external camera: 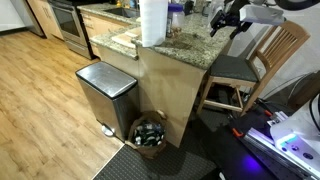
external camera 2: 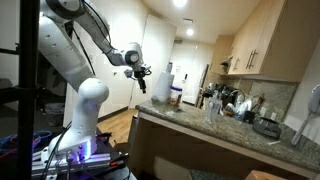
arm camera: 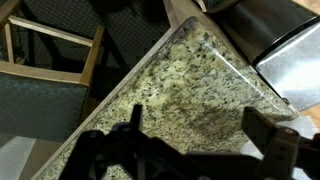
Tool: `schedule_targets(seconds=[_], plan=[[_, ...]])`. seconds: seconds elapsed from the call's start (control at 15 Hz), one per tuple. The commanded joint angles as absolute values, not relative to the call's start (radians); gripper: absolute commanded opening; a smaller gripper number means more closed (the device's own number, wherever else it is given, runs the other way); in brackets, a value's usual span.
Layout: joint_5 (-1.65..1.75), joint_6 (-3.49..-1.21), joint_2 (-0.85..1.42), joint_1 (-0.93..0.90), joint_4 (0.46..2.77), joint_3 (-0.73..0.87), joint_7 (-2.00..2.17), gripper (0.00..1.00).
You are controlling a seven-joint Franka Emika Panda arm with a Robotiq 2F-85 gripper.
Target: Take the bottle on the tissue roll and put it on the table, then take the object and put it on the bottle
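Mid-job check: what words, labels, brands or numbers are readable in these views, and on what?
No text can be read in any view.
tissue roll: plain white, no print visible.
containers on the counter: any labels are too small and blurred to read.
steel bin: no marking visible.
granite top: only speckle, no writing.

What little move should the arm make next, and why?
Probably glide across toward the paper towel roll. The gripper hangs open and empty above the counter corner, well apart from the roll, so it cannot reach anything on top of it yet.
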State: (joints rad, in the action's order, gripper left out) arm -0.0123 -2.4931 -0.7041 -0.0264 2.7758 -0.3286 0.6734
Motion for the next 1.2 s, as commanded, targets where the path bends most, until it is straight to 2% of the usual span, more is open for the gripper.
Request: schedule_targets(seconds=[0.0, 0.07, 0.13, 0.2, 0.67, 0.73, 1.07, 1.13], plan=[[0.012, -2.469, -0.708, -0.011, 2.767, -0.338, 0.661, 1.00], [-0.008, -2.493, -0.711, -0.007, 2.774, -0.349, 0.710, 1.00], [-0.045, -2.424, -0.654, -0.018, 2.629, -0.442, 0.854, 1.00], [-0.064, -2.425, -0.630, -0.006, 2.580, -0.390, 0.849, 1.00], [0.009, -2.299, -0.506, 0.119, 2.137, -0.443, 1.271, 1.00], [0.007, -2.353, -0.592, 0.044, 2.271, -0.405, 1.207, 1.00], [0.042, -2.347, -0.573, 0.045, 2.254, -0.406, 1.218, 1.00], [0.099, -2.410, -0.557, 0.071, 2.256, -0.419, 1.209, 1.00]])
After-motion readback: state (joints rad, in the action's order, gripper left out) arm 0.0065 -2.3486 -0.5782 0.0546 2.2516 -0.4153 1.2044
